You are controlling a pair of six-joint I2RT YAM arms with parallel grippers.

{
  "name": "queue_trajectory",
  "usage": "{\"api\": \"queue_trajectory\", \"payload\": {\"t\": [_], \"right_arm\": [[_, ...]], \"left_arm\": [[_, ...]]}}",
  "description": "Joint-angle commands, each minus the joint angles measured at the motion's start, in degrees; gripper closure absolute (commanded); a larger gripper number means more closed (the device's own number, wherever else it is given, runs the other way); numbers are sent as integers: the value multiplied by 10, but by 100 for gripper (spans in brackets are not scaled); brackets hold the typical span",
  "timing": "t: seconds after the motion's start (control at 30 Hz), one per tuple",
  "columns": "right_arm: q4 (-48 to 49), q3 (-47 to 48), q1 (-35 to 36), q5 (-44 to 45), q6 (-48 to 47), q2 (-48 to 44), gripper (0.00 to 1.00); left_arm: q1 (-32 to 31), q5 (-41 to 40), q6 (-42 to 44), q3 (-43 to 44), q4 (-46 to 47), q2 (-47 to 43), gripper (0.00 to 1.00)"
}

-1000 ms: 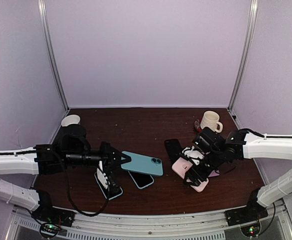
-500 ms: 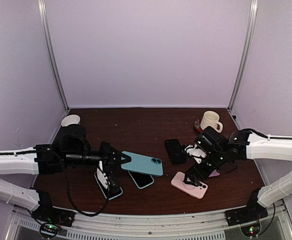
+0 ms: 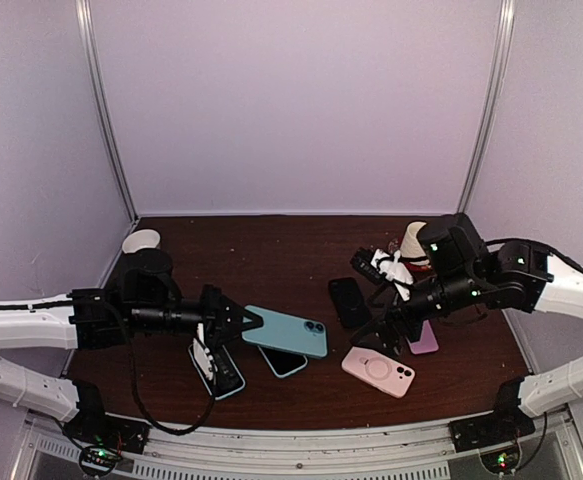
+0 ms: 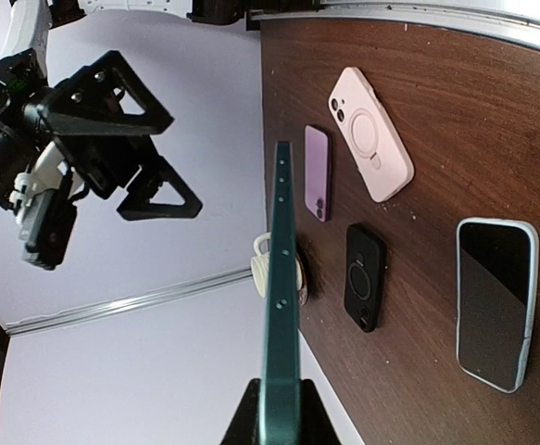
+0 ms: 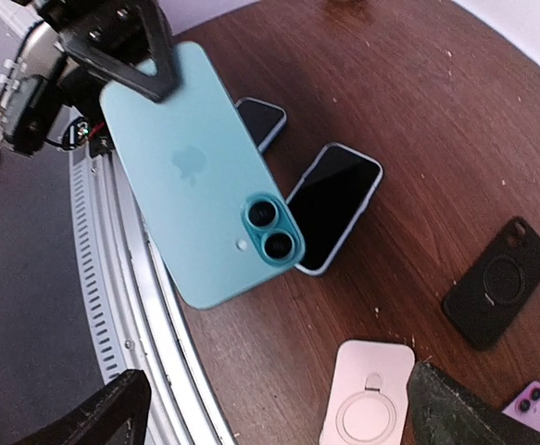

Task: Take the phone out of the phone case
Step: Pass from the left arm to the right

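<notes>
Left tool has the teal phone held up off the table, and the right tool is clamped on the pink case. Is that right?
Not quite. The right tool is open and empty, raised clear of the pink case, which lies flat on the table; the left wrist view shows it. The left tool does hold the teal phone off the table.

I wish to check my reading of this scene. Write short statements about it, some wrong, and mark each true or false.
1. The left gripper holds the teal phone by one end, off the dark wooden table. True.
2. The right gripper is shut on the pink phone case with a ring. False: it is open and empty; the case lies flat on the table.
3. The black phone case lies flat on the table. True.
4. The purple phone lies screen up. False: its back, with the camera lenses, faces up.
</notes>
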Motion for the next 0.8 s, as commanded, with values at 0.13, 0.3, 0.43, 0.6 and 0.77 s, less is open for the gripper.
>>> {"api": "queue_trajectory", "payload": {"t": [0.13,0.3,0.43,0.6,0.77], "right_arm": [[52,77,40,-67,-71,58,0],[48,137,60,-98,-100,124,0],[32,169,70,-110,-118,171,0],[16,201,85,-108,-130,216,0],[7,215,92,-103,-134,245,0]], "left_arm": [[-1,44,-19,16,39,0,100],[-4,52,-19,14,39,0,100],[-6,54,-16,12,36,-1,100],[-7,54,-10,12,31,-3,100],[-7,55,-8,12,29,-5,100]]}}
